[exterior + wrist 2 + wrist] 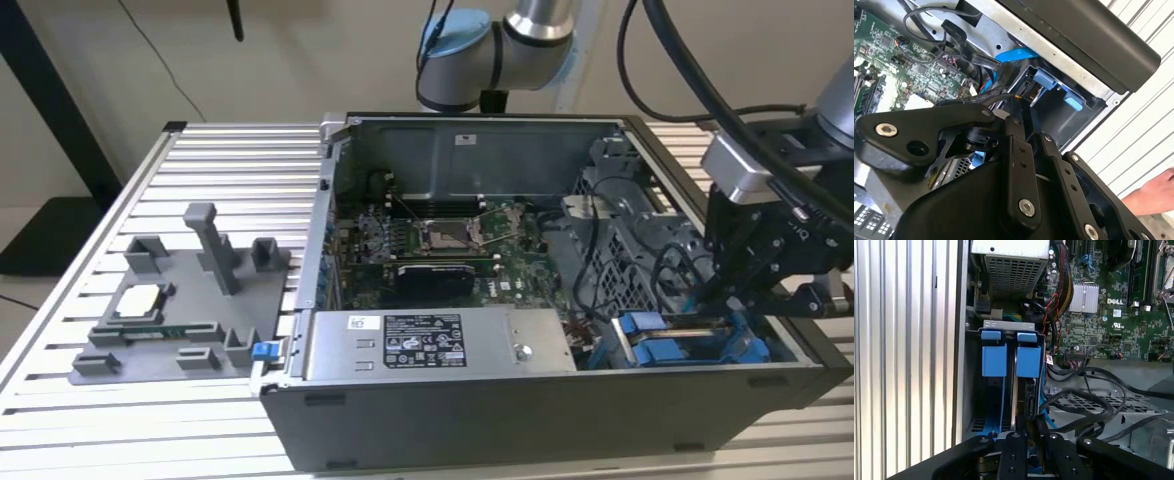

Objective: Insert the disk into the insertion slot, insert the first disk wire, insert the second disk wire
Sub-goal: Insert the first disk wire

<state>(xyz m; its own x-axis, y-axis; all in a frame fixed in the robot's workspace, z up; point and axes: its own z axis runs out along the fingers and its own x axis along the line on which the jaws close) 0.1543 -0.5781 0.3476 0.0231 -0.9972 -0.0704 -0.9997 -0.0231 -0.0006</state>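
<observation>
The insertion slot [1004, 326] is a narrow grey metal bay with blue rails at the case's front corner, on the exterior view's right [667, 345]. The disk [1015, 390] stands edge-on inside it, and the blue carrier tabs [1029, 360] are at the bay's end. My gripper [1030, 422] hangs right over the bay [727, 300]. Its black fingers [1016, 125] are shut on a black disk wire connector [1029, 397], which rests against the disk's end. The connector's cable [979, 100] trails toward the motherboard. I cannot tell whether the connector is fully seated.
The silver power-supply box [427, 340] lies beside the bay, and the perforated cage [1094, 400] with loose black cables is close by. A grey fixture tray [174, 310] sits on the slotted table. A person's hand [1149, 195] rests on the table near the case.
</observation>
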